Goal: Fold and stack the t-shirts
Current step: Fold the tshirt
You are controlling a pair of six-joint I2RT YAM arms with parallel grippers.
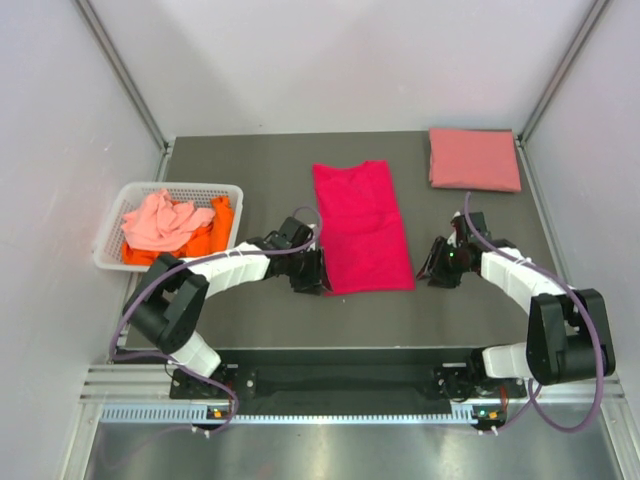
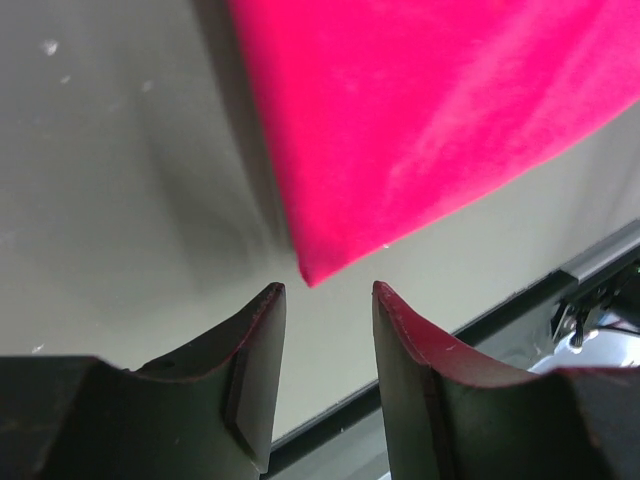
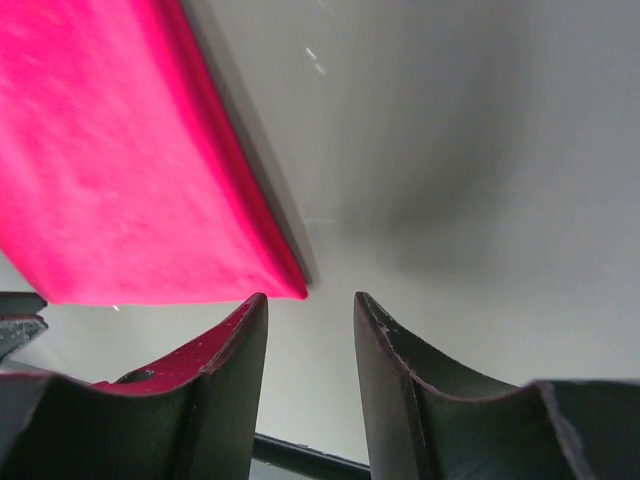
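The left gripper [image 2: 325, 292] and right gripper [image 3: 310, 300] stand parted and empty at the near corners of the bright magenta-red cloth t-shirt [image 1: 360, 225], a strip on the dark grey table [image 1: 250, 165]; pinching only its top layer, seemingly one of several, risks a skewed fold.

The top view is bright, evenly lit and sharp. The wrist views are softer: fingers [image 2: 255, 370] blurred at 6 o'clock, a smeared shadow beside the shirt [image 2: 430, 120] on the counter [image 2: 100, 200].
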